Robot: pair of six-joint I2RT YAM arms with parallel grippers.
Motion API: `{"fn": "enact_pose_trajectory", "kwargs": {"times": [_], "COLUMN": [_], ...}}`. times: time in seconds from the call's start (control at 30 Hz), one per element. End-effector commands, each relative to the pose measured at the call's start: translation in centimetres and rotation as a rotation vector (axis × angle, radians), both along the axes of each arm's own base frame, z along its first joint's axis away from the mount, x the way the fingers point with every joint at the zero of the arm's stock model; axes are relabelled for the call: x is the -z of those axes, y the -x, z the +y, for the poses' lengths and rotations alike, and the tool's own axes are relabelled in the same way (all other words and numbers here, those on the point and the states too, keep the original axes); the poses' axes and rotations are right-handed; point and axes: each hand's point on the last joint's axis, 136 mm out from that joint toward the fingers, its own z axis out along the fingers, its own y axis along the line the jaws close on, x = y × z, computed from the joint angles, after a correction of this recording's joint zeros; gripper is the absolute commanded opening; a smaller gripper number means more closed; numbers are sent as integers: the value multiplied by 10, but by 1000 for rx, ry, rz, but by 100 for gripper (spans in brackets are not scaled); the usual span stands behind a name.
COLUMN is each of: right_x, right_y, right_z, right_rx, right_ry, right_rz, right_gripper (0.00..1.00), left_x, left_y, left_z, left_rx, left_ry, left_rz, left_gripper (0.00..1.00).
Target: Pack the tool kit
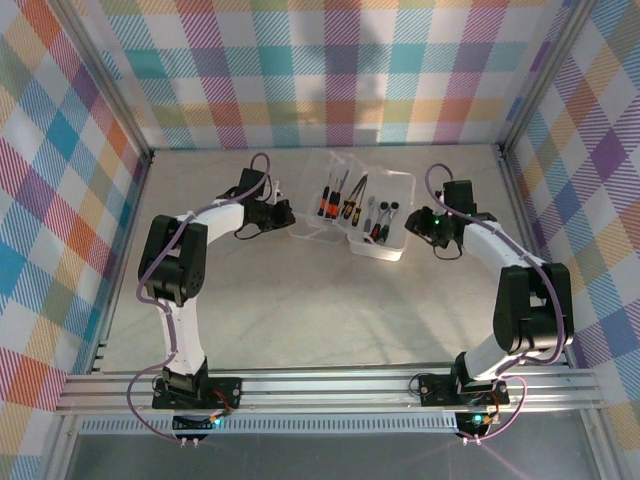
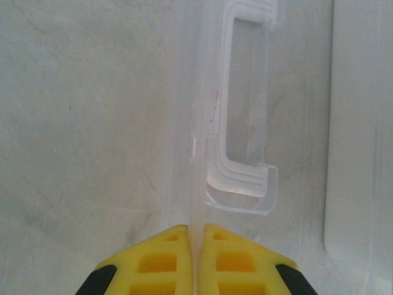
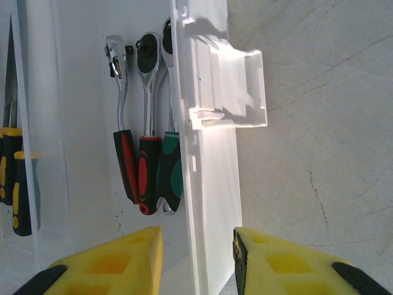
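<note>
- The step in hand, as I judged it, was straightening the tool kit [image 1: 375,254]: it lay opened flat near the far edge of the tabletop [image 1: 300,310], a little toward the far right corner.
- My left gripper [image 2: 195,231] was pinched shut on the thin clear outer edge of the kit's left half [image 1: 308,228], just below its latch tab [image 2: 241,185]. In the overhead view that gripper [image 1: 289,217] sat at the kit's left side.
- My right gripper [image 3: 198,232] stood part open astride the outer wall [image 3: 212,203] of the right half, a yellow finger on each side; I could not tell whether either touched it. The catch [image 3: 238,86] jutted from that wall further on.
- Next, I reckoned, the open kit had to be turned straight on the table once my right fingers had gripped the wall.
- Contents: screwdrivers [image 1: 340,200] with black-orange and black-yellow handles lay toward the left; three ratchets [image 3: 147,166] with red, black and green grips lay beside the right wall.
- Whether the screwdrivers were clipped in I could not tell; if loose, they might slide during the turn.
</note>
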Motion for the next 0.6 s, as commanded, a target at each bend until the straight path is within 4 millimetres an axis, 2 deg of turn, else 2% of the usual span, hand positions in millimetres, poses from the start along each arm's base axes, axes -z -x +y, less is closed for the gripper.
{"fn": "enact_pose_trajectory", "kwargs": {"times": [0.0,0.17,0.33,0.57], "right_x": [-5,-3,3,34], "right_y": [7,7,11,30], "right_z": [-4,-8,-5,-1], "right_rx": [-9,7,31,74], "right_ry": [1,-12,-52,-108], "right_rz": [-12,-18,-19,16], "right_gripper": [36,36,36,35], "left_x": [4,-5,-24,-53], "left_y": [28,61,96,126], "left_z": [10,19,28,49], "left_rx": [-18,-16,-18,-70], "left_ry": [-81,-187,-326,-422], "left_rz": [39,51,39,26], "left_gripper": [0,0,0,0]}}
